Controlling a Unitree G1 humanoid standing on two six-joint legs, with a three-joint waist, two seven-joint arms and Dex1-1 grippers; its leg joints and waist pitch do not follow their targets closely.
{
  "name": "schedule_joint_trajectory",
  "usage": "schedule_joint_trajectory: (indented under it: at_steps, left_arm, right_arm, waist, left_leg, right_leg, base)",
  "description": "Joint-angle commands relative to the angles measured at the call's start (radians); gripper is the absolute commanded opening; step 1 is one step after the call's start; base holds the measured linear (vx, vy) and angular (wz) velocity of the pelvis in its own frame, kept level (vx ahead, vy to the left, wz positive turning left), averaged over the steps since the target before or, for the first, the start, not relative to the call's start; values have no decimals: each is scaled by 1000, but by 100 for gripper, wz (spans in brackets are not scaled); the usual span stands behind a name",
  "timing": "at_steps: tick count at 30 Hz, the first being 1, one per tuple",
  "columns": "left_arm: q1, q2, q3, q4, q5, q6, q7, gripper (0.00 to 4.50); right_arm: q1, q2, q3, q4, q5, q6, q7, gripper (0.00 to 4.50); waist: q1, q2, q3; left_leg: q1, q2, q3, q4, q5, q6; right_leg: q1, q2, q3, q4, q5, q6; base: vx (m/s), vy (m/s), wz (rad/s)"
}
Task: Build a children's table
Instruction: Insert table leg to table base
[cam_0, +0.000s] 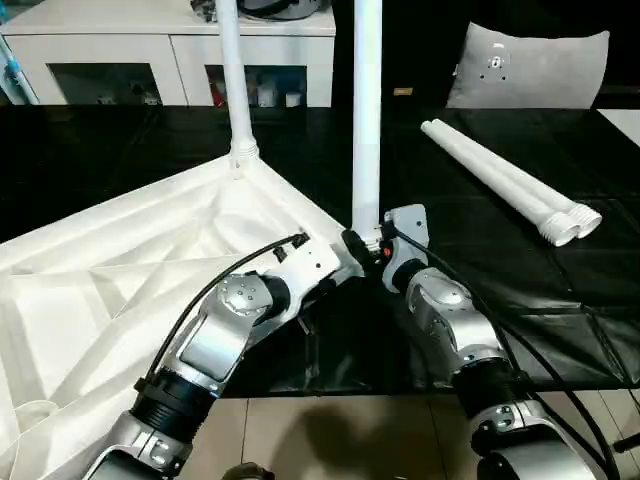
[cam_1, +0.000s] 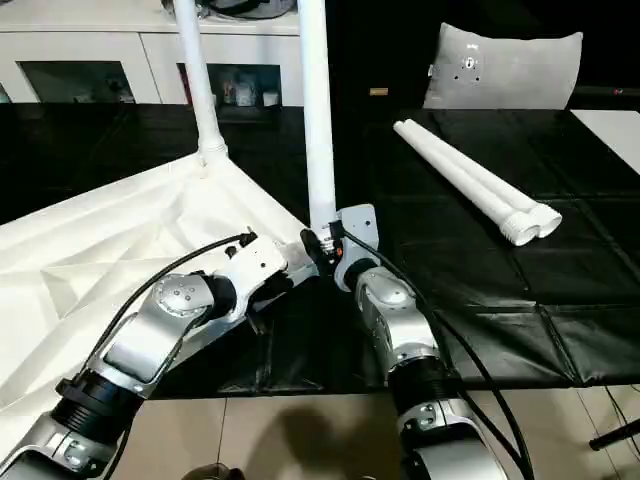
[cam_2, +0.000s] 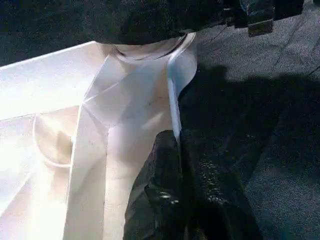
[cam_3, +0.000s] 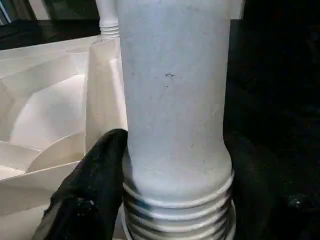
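**Insp A:** Status on top? 
**Insp B:** Lies upside down on black mat, ribs up. One leg already upright in far corner. Second leg stands upright at near-right corner, threaded end low, at the socket. Two spare legs lie side by side on the mat, well apart to the right, near cushion.

**Insp A:** Grippers?
**Insp B:** R gripper clamped round second leg just above the thread rings, a finger on each side. L gripper has fingers together, pinching the top's thin edge wall close to that corner.

**Insp A:** Step in hand, in yr view?
**Insp B:** Seating or screwing leg no. 2 into its socket. Can't tell how far threads are engaged; several rings still show in R wrist view.

**Insp A:** Recs for doing it well?
**Insp B:** Keep leg plumb, matched to the fitted leg, so threads don't cross. L should hold the edge firm so the top doesn't spin or skid on the mat. Turn in short bites, regrip low near the rings, light downward press. Wall looks thin, so avoid prying on it. Stop when rings vanish and the collar meets the socket.
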Motion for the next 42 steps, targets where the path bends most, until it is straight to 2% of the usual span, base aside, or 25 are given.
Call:
schedule_joint_trajectory:
  at_steps: [1, 3, 5, 6, 7, 8, 9, 11, 13, 14, 17, 18, 20, 22, 26, 27, 30, 33, 34, 37, 38, 41, 42]
  left_arm:
    - [-46, -7, -12, -73, -9, -80, -21, 0]
    - [-45, -6, -12, -73, -10, -82, -22, 0]
    - [-39, 14, -10, -69, -23, -119, -47, 0]
    - [-35, 29, -8, -63, -27, -137, -58, 0]
    - [-34, 42, -6, -56, -27, -150, -64, 0]
    - [-34, 42, -6, -56, -27, -150, -64, 0]
    - [-34, 62, 3, -38, -28, -183, -70, 0]
    - [-35, 77, 14, -23, -31, -196, -75, 0]
    - [-34, 96, 14, -12, -37, -232, -98, 0]
    - [-31, 124, 11, -1, -44, -273, -135, 0]
    - [-25, 147, 9, 3, -46, -284, -160, 0]
    - [-23, 157, 11, 8, -47, -291, -165, 0]
    - [-21, 167, 14, 14, -48, -300, -168, 0]
    - [-21, 180, 16, 26, -51, -319, -176, 0]
    - [-25, 197, 13, 45, -57, -351, -199, 0]
    - [-29, 204, 12, 58, -64, -369, -218, 0]
    - [-33, 211, 11, 73, -65, -387, -232, 0]
    - [-41, 219, 15, 99, -69, -416, -245, 0]
    - [-46, 221, 15, 110, -67, -431, -240, 0]
    - [-62, 218, 29, 135, -115, -442, -286, 0]
    - [-64, 218, 35, 137, -129, -440, -299, 27]
    - [-67, 218, 54, 143, -162, -442, -332, 54]
    - [-67, 219, 62, 142, -174, -441, -345, 60]
  right_arm:
    - [26, -5, -9, 63, -22, 20, -16, 267]
    - [26, -6, -10, 64, -21, 8, -12, 267]
    - [29, -13, -32, 54, 12, -41, 28, 267]
    - [31, -22, -46, 49, 30, -67, 52, 267]
    - [34, -32, -55, 46, 38, -89, 67, 267]
    - [34, -32, -55, 46, 38, -89, 67, 267]
    - [46, -56, -52, 40, 37, -129, 101, 267]
    - [60, -77, -47, 34, 33, -157, 132, 267]
    - [75, -91, -48, 19, 43, -166, 167, 267]
    - [96, -107, -56, -9, 71, -168, 222, 267]
    - [108, -116, -67, -39, 101, -163, 267, 267]
    - [110, -121, -75, -52, 118, -159, 291, 267]
    - [112, -127, -83, -63, 135, -154, 317, 267]
    - [110, -142, -82, -64, 143, -152, 352, 266]
    - [104, -159, -69, -49, 138, -160, 384, 266]
    - [100, -153, -85, -68, 179, -143, 415, 266]
    - [96, -148, -106, -97, 235, -109, 448, 266]
    - [87, -153, -145, -159, 348, -8, 511, 266]
    - [84, -165, -149, -175, 361, 28, 528, 266]
    - [80, -219, -108, -189, 285, 60, 527, 266]
    - [78, -227, -103, -188, 268, 64, 517, 266]
    - [76, -243, -100, -202, 249, 94, 475, 266]
    - [80, -245, -100, -218, 251, 107, 463, 266]
  waist:
    - [2, 6, -69]
    - [3, 7, -70]
    - [4, 4, -71]
    - [6, 5, -75]
    - [9, 5, -82]
    - [10, 5, -85]
    - [13, 4, -85]
    - [19, 4, -86]
    - [25, 4, -84]
    - [25, 5, -82]
    - [26, 5, -80]
    - [25, -3, -79]
    - [26, 1, -78]
    - [27, -2, -78]
    - [25, -5, -80]
    - [25, -4, -81]
    - [24, -3, -81]
    - [27, -1, -82]
    - [30, -2, -81]
    - [34, -5, -81]
    - [34, -10, -80]
    - [34, -18, -80]
    - [35, -15, -81]
  left_leg:
    - [13, 43, -20, -73, -310, -8]
    - [13, 43, -21, -73, -309, -9]
    - [11, 43, -20, -72, -301, -6]
    - [10, 44, -20, -70, -279, -1]
    - [7, 45, -19, -64, -234, 11]
    - [4, 44, -18, -60, -201, 19]
    - [-2, 42, -16, -55, -154, 38]
    - [-1, 42, -14, -52, -146, 54]
    - [1, 45, -13, -52, -154, 63]
    - [1, 46, -14, -54, -163, 61]
    - [3, 49, -15, -57, -202, 47]
    - [3, 49, -14, -59, -209, 43]
    - [3, 48, -14, -59, -220, 42]
    - [4, 49, -14, -59, -212, 34]
    - [-1, 43, -13, -55, -193, 41]
    - [-1, 43, -12, -53, -186, 48]
    - [0, 47, -13, -54, -181, 60]
    - [4, 50, -13, -54, -187, 65]
    - [4, 51, -13, -55, -188, 59]
    - [5, 47, -11, -54, -177, 44]
    - [4, 46, -9, -53, -176, 39]
    - [1, 43, -8, -52, -161, 38]
    - [2, 45, -8, -51, -158, 38]
  right_leg:
    - [35, -70, 46, -83, -253, -181]
    - [34, -72, 47, -83, -256, -179]
    - [36, -72, 47, -82, -242, -180]
    - [37, -73, 48, -78, -213, -184]
    - [39, -72, 48, -69, -144, -192]
    - [40, -70, 47, -63, -95, -199]
    - [39, -66, 46, -56, -23, -213]
    - [38, -67, 44, -53, -2, -225]
    - [37, -69, 44, -55, -23, -226]
    - [36, -68, 44, -57, -40, -225]
    - [34, -69, 45, -59, -86, -218]
    - [35, -70, 45, -61, -100, -217]
    - [34, -71, 46, -62, -127, -215]
    - [33, -71, 46, -63, -140, -210]
    - [37, -71, 45, -61, -133, -207]
    - [36, -73, 45, -61, -127, -210]
    - [36, -72, 44, -59, -114, -218]
    - [33, -71, 45, -58, -109, -221]
    - [33, -71, 44, -57, -115, -219]
    - [33, -69, 43, -56, -124, -215]
    - [33, -71, 44, -58, -133, -214]
    - [34, -75, 45, -59, -162, -206]
    - [33, -75, 45, -59, -169, -204]
  base:
    - [0, 0, 0]
    - [0, 0, 0]
    - [0, 0, 0]
    - [0, 0, 0]
    - [0, 0, 0]
    - [0, 0, 0]
    - [0, 0, 0]
    - [0, 0, 0]
    - [0, 0, 0]
    - [0, 0, 0]
    - [0, 0, 0]
    - [0, 0, 0]
    - [0, 0, 0]
    - [0, 0, 0]
    - [0, 0, 0]
    - [0, 0, 0]
    - [0, 0, 0]
    - [0, 0, 0]
    - [0, 0, 0]
    - [0, 0, 0]
    - [0, 0, 0]
    - [0, 0, 0]
    - [0, 0, 0]
